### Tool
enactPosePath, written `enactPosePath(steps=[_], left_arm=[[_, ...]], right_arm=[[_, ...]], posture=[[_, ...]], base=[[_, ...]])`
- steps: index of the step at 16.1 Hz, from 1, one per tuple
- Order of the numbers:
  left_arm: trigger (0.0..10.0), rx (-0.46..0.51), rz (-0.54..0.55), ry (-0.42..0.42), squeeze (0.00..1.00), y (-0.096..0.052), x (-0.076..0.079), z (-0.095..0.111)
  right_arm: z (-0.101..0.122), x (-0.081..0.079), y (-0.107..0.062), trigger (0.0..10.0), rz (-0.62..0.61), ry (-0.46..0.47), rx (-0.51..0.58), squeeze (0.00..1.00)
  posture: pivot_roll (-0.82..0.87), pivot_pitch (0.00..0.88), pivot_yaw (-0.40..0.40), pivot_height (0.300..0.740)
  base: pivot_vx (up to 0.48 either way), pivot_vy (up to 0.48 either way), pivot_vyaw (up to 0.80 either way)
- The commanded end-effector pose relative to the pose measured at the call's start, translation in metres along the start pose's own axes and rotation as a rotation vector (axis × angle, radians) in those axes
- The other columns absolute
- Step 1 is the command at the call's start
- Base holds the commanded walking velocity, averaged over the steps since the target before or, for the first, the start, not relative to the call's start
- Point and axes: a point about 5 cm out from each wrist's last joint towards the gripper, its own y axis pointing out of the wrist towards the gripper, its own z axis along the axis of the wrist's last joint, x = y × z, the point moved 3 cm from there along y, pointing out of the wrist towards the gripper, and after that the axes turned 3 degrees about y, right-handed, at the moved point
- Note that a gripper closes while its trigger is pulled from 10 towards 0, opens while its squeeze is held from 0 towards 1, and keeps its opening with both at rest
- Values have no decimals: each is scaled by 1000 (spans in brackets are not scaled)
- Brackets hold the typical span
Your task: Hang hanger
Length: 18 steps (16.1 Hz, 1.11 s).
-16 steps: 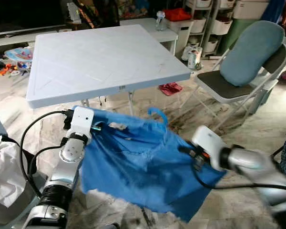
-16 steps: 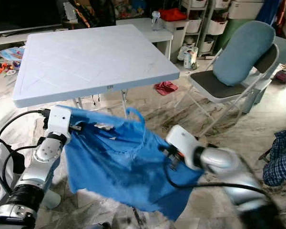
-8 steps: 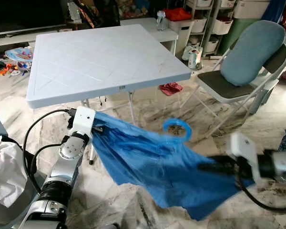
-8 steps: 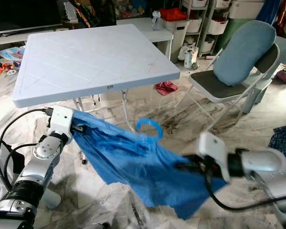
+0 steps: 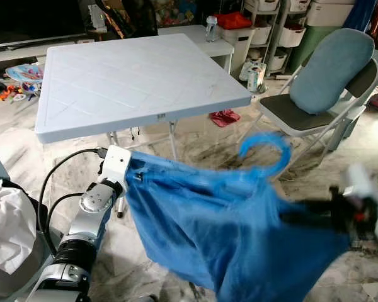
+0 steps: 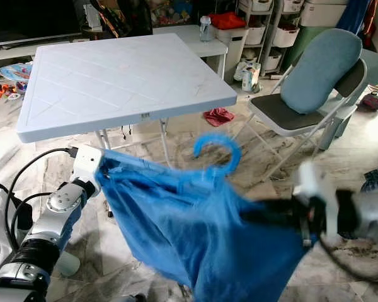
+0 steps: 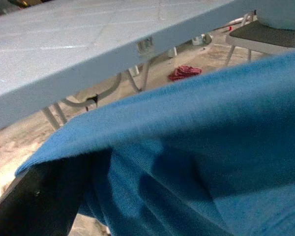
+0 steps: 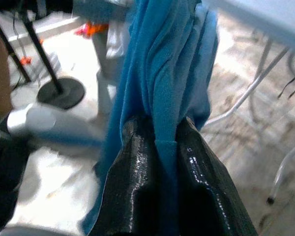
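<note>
A blue garment (image 5: 239,233) hangs on a blue hanger, whose hook (image 5: 265,148) stands up above the cloth. It is stretched in the air between my two arms, in front of the white table (image 5: 138,82). My left gripper (image 5: 131,174) holds the garment's left shoulder; in the left wrist view blue cloth (image 7: 196,147) drapes over a black finger (image 7: 34,201). My right gripper (image 5: 305,217), blurred by motion, holds the right side. The right wrist view has its black fingers (image 8: 137,167) shut on a bunched fold of cloth (image 8: 162,88).
A folding chair with a blue cushion (image 5: 331,66) stands to the right. Red cloth (image 5: 225,116) lies on the marble floor under the table's corner. White laundry (image 5: 3,220) is heaped at the left edge. Storage shelves (image 5: 264,31) line the back.
My right arm has risen, lifting its side of the garment. The hanger's hook has risen and moved right. The left gripper has shifted slightly right.
</note>
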Motion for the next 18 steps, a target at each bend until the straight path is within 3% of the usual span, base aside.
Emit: enactPosePath(steps=[1,3,4,5,8,11,14,16,18], left_arm=[[10000,-18,-16,-57,0,-4,1,-6],[10000,4,-87,-81,0,-4,20,-4],[10000,31,-111,-90,1000,-5,33,1],[10000,54,-137,-146,1000,-7,40,4],[10000,76,-259,-139,1000,-16,57,6],[10000,104,-465,-121,1000,-29,79,13],[10000,152,-553,-72,1000,-37,86,21],[10000,177,-634,-48,1000,-46,90,26],[10000,205,-722,-127,1000,-57,89,37]], right_arm=[[20,9,-3,10000,-62,-27,98,0],[29,24,11,10000,-148,20,194,0],[23,28,28,10000,-180,46,201,0],[16,30,39,10000,-216,61,196,0],[1,43,61,10000,-333,92,198,0],[-16,67,75,10000,-527,1,129,0],[-29,79,74,10000,-602,-132,16,0],[-43,81,69,10000,-569,-235,-101,0],[-54,78,58,10000,-500,-265,-187,0]], posture=[[-150,0,2,740],[-139,0,-6,740],[-135,0,-9,740],[-132,0,-13,740],[-115,0,-14,740],[-101,0,-5,740],[-97,0,-2,740],[-99,0,0,740],[-98,0,-1,740]], base=[[0,0,0],[0,0,0],[0,0,0],[0,0,0],[0,0,0],[0,0,0],[0,0,0],[0,0,0],[0,0,0]])
